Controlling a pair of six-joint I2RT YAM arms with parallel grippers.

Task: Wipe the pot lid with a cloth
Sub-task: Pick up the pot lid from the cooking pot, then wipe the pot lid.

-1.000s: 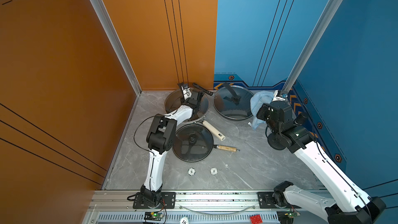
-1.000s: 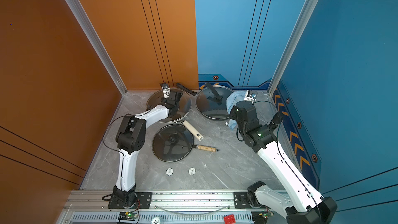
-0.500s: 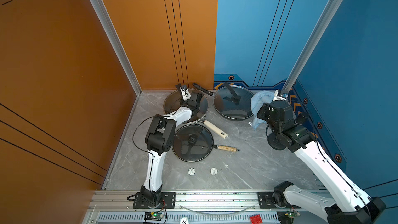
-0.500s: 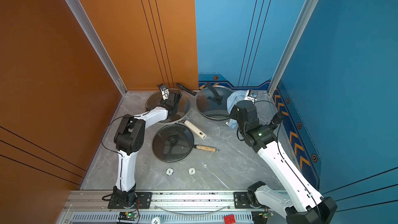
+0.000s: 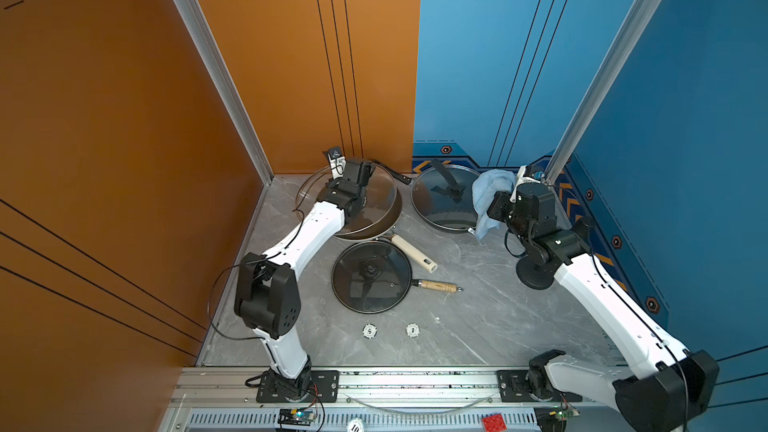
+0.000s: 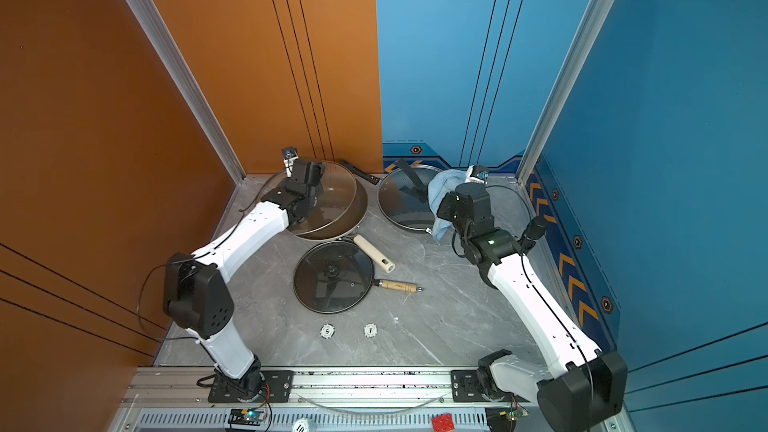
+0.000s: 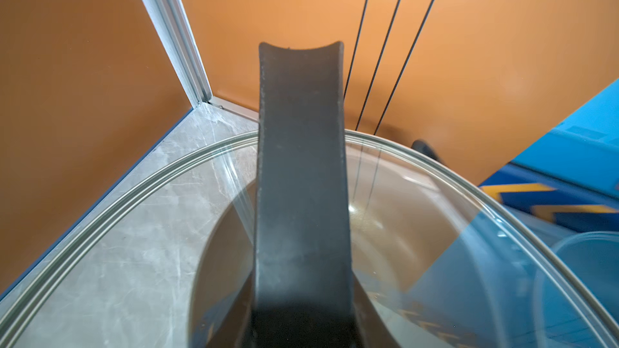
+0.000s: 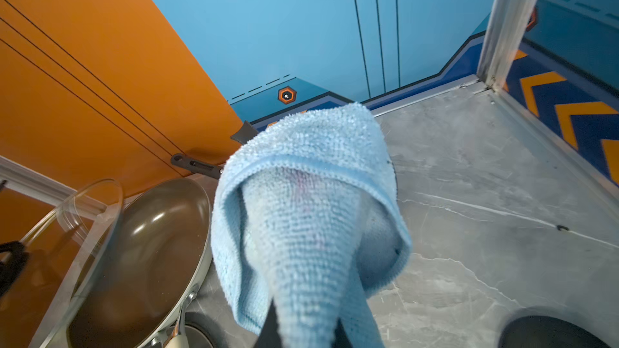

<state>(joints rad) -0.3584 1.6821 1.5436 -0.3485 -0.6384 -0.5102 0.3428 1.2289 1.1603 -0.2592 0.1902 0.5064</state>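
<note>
The pot lid (image 5: 380,201), clear glass with a black strap handle, is seen in both top views at about 11 o'clock on the grey table (image 5: 478,326). It is held tilted over a brown pan (image 5: 386,224) by the left gripper (image 5: 358,179), which is clamped on the handle, though the jaws themselves are hidden. The cloth (image 5: 488,193), light blue, is found at about 1 o'clock, draped from the right gripper (image 5: 500,206). It hangs just beside the 3 o'clock rim of a second lidded pan (image 5: 446,201); whether that rim is touched cannot be told. Cloth and pot lid are well apart. A small lidded frying pan (image 5: 372,276) is set near the table's middle, its wooden handle (image 5: 436,285) pointed to 3 o'clock.

In the left wrist view the handle (image 7: 301,179) is shown running across the glass of the pot lid (image 7: 134,246), and the brown pan (image 7: 385,229) and the table (image 7: 187,142) are seen through it.

In the right wrist view the cloth (image 8: 308,212) is shown folded over the right gripper (image 8: 303,329), whose dark fingers (image 8: 268,331) are pressed together on it. The pot lid (image 8: 90,229) is seen beyond, raised steeply over the brown pan (image 8: 150,246)
</note>
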